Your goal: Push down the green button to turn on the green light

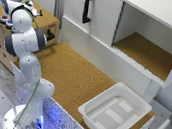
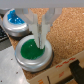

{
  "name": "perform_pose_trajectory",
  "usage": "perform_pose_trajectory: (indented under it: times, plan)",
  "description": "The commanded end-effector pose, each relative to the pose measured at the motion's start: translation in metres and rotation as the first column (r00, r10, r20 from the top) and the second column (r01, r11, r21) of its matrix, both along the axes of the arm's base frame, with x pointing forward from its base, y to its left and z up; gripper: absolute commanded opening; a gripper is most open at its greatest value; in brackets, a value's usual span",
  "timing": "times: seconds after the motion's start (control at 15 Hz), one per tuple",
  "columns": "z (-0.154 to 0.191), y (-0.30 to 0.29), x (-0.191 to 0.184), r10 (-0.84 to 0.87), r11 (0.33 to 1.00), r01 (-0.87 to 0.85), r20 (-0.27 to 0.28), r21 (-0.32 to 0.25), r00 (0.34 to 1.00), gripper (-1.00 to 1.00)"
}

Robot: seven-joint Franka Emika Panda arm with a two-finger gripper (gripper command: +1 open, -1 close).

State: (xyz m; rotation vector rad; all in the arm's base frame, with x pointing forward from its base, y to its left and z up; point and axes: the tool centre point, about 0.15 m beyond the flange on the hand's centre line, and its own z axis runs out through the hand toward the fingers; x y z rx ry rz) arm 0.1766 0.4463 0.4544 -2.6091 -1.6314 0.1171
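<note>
Exterior view first: the Panda arm (image 1: pixel 25 42) folds toward the cork-topped box (image 1: pixel 45 20) at upper left, reaching where the buttons sit (its hand is hidden there). Wrist view: the gripper (image 2: pixel 38 32), fingers pressed nearly together to act as one blunt tip, touches the green button (image 2: pixel 32 50) in its pale ring; the blue button (image 2: pixel 15 20) sits beside, clear of it.

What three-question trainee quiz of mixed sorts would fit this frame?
1. True or false: the pincer is over the green button.
2. Which button shows beside the green one in the wrist view? A) blue button B) a yellow one
3. Fill in: the empty white tray sits on the ____-topped counter.

Key: 1 true; 2 A; 3 cork.
</note>
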Motion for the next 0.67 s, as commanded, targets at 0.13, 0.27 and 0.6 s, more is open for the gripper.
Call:
perform_pose_trajectory:
  times: [0.13,0.27,0.6]
  plan:
    - [0.03,0.002,-0.019,-0.083,0.995,0.076,0.125,0.063,0.989,-1.0]
    - [0.051,0.006,-0.029,-0.069,0.995,0.057,0.162,0.078,0.984,-1.0]
    - [0.033,0.007,-0.042,-0.028,0.999,0.023,0.107,0.048,0.994,-1.0]
